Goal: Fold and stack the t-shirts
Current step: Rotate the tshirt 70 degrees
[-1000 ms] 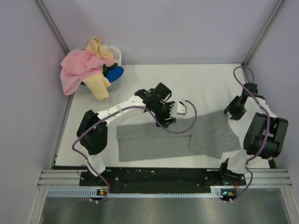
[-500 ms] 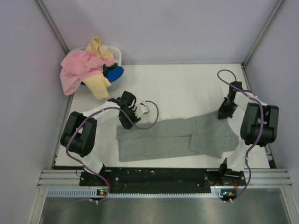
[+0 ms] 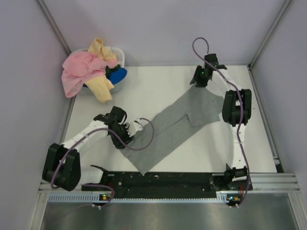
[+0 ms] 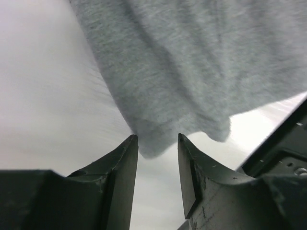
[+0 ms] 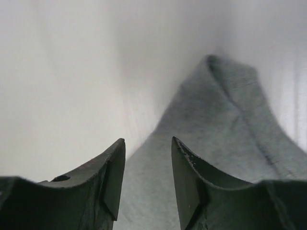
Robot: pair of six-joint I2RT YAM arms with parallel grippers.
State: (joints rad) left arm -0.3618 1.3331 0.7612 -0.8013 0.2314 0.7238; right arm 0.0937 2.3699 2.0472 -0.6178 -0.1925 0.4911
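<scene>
A heather grey t-shirt [image 3: 172,124], folded into a long strip, lies diagonally on the white table from near left to far right. My left gripper [image 3: 123,140] is at its near left edge. In the left wrist view the gripper [image 4: 156,136] is open, and a corner of the grey shirt [image 4: 192,72] lies just past the tips. My right gripper [image 3: 199,82] is at the shirt's far right end. In the right wrist view the gripper [image 5: 147,140] is open low over the grey fabric [image 5: 225,124]. Pink [image 3: 81,69], pale yellow [image 3: 100,86] and blue [image 3: 117,75] t-shirts are heaped at the far left.
A small white plastic basket [image 3: 120,56] holds the heap of shirts in the far left corner. Lilac walls close in the table on the left, back and right. A black rail [image 3: 163,179] with the arm bases runs along the near edge.
The grey shirt has swung from lying across the table to a diagonal. My left gripper moved nearer and to the left. My right gripper moved to the far side.
</scene>
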